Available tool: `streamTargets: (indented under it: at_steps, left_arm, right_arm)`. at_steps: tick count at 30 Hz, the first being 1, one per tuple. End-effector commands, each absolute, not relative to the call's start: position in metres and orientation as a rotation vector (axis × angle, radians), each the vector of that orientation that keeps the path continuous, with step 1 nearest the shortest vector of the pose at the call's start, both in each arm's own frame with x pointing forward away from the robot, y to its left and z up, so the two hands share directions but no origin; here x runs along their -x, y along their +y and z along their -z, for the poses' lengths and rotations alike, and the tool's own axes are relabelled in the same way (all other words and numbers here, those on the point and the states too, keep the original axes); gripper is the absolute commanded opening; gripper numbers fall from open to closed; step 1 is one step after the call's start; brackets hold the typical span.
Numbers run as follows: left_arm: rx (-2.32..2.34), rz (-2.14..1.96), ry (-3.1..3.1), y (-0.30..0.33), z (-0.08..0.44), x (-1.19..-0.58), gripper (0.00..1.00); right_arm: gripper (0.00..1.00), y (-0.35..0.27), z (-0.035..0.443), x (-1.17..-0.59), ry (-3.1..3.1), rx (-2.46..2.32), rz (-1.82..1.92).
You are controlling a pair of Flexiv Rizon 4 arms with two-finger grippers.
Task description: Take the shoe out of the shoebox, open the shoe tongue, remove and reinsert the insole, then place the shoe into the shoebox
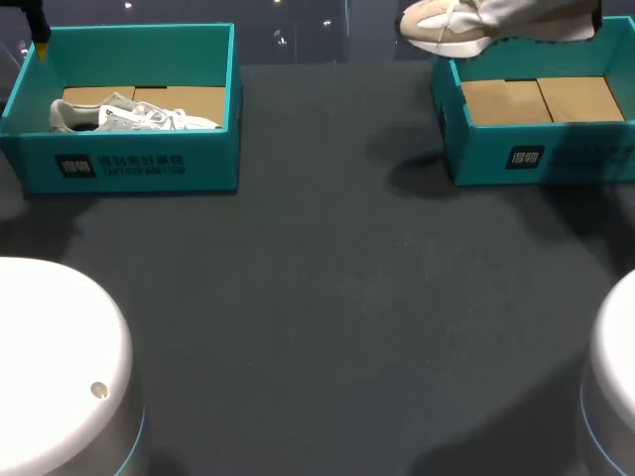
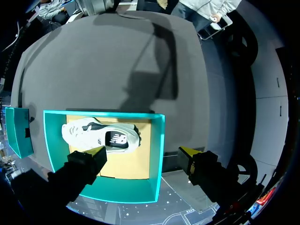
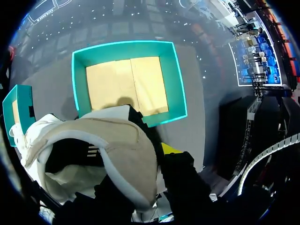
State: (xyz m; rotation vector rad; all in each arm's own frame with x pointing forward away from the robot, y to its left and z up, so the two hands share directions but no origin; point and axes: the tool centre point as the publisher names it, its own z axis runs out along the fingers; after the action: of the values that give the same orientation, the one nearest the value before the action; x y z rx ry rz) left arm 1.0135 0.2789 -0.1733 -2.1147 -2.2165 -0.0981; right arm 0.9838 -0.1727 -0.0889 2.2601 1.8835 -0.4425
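A beige shoe [image 1: 446,27] hangs in the air above the far left corner of the right teal shoebox [image 1: 476,149], whose cardboard floor is bare. In the right wrist view my right gripper [image 3: 154,157] is shut on the heel collar of the beige shoe [image 3: 117,150]; one yellow fingertip [image 3: 171,149] shows beside it, high over the empty box [image 3: 176,75]. A white and grey shoe [image 1: 134,116] stands upright in the left teal shoebox [image 1: 139,164]. My left gripper [image 2: 143,153] hovers open above that box [image 2: 159,140] and its shoe [image 2: 101,136], holding nothing; one fingertip [image 1: 42,47] shows over the box's far left corner.
The two shoeboxes stand at the far left and far right of the dark table [image 1: 317,297]. White arm bases [image 1: 60,367] sit at the near left and near right corners.
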Motion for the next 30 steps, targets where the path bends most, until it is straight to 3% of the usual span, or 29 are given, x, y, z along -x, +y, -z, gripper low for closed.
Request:
streamTargets:
  at_steps: [1,13,30]
  left_arm:
    - [2.115,0.101,-2.215,0.279,0.173,-1.013,1.00]
    - [2.115,0.101,-2.215,0.279,0.173,-1.013,1.00]
    - [2.115,0.101,-2.215,0.279,0.173,-1.013,1.00]
  right_arm:
    - [0.00,-0.138,0.085,-0.903,1.794,-2.042,0.133]
    - [0.00,-0.068,0.116,-0.817,1.838,-2.038,0.120]
    - [0.00,-0.057,0.123,-0.809,1.826,-2.045,0.161]
